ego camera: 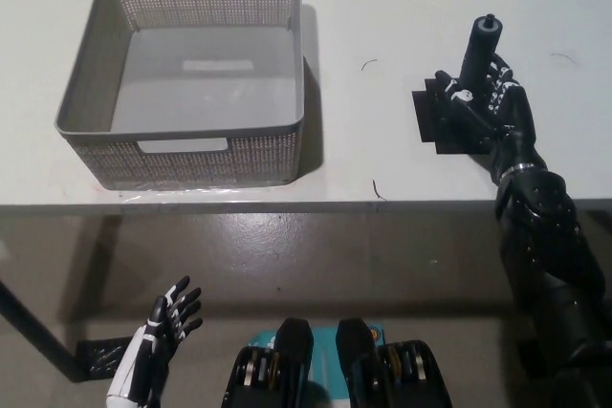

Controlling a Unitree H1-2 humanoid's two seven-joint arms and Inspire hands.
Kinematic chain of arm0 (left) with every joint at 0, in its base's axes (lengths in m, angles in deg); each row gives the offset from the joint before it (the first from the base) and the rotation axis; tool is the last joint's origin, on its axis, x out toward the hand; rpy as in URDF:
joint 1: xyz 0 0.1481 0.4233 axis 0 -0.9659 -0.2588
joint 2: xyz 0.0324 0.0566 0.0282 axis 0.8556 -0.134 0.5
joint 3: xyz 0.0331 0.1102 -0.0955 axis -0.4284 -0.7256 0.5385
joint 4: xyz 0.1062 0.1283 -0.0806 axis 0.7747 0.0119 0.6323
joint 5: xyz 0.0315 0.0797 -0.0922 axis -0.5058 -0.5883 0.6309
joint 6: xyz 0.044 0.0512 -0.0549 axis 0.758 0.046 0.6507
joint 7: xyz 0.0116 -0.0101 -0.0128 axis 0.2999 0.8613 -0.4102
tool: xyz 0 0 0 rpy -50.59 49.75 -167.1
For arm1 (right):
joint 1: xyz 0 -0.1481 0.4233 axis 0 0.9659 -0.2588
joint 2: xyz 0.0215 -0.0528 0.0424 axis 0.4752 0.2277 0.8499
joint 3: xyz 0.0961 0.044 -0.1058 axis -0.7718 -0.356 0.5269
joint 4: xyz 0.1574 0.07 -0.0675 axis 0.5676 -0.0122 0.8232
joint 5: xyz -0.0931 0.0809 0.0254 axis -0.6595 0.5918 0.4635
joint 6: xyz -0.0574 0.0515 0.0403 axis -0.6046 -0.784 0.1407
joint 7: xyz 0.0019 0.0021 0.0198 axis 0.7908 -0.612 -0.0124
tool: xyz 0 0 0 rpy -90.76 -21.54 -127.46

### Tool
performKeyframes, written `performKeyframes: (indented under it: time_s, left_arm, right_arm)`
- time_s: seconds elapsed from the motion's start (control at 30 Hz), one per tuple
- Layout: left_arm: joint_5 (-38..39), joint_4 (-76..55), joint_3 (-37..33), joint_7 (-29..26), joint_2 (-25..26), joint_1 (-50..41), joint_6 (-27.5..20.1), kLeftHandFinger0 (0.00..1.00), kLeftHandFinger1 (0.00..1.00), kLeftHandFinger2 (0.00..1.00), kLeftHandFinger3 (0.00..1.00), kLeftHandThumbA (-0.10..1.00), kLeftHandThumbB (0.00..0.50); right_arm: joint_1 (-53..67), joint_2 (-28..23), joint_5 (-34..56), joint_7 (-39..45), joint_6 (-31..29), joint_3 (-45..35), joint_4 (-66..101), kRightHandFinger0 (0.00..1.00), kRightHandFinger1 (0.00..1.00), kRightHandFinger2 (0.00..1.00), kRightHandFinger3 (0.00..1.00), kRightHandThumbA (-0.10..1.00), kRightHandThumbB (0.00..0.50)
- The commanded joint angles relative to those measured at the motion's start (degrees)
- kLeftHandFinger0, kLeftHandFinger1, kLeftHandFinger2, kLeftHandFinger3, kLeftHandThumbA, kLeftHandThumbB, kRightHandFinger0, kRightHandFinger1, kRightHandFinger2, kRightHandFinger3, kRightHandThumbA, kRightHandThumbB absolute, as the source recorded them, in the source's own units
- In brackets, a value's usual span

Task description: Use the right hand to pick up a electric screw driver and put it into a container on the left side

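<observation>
Head view. Worktop: white, front edge running across the picture; grey floor seen below it. Container: grey perforated basket, set on the worktop's left part, well apart from the other items. Electric screwdriver: upright on a black mat at the worktop's right. Right hand: fingers open at the screwdriver's lower body. Left hand: fingers spread, nothing held, low over the floor. Bare worktop is seen between mat and container.
</observation>
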Motion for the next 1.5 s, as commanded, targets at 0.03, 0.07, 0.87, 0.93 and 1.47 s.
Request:
performKeyframes:
  time_s: [0.03,0.07,0.87,0.93,1.47]
  left_arm:
    - [0.1,-1.8,-0.3,1.1,0.9,0.8,-1.0,1.0,1.0,1.0,1.0,1.0,0.048]
    - [0.1,-1.9,-0.3,1.1,0.9,0.7,-1.1,1.0,1.0,1.0,1.0,1.0,0.047]
    - [0.7,-2.4,-0.1,1.7,1.0,1.9,-0.6,1.0,1.0,1.0,1.0,1.0,0.061]
    - [0.6,-2.4,-0.1,1.7,1.1,1.9,-0.4,1.0,1.0,1.0,1.0,1.0,0.078]
    - [0.7,-1.5,0.2,1.8,1.3,2.0,-1.5,1.0,1.0,1.0,1.0,1.0,0.058]
  right_arm:
    - [-5.8,-1.0,-0.5,-1.1,-4.2,0.6,-2.5,1.0,1.0,1.0,1.0,1.0,0.402]
    - [-6.7,-1.2,-0.7,-1.2,-4.6,0.8,-4.0,1.0,1.0,1.0,1.0,1.0,0.418]
    - [-20.4,-2.5,-0.9,-18.5,-7.5,1.4,-25.4,0.0,0.08,0.54,0.57,-0.1,0.131]
    - [-20.4,-2.4,-0.7,-18.9,-7.7,1.3,-25.3,0.0,0.13,0.58,0.58,-0.1,0.126]
    - [-23.4,-1.5,-1.2,-20.0,-9.6,2.3,-23.2,0.0,0.15,0.57,0.57,-0.1,0.146]
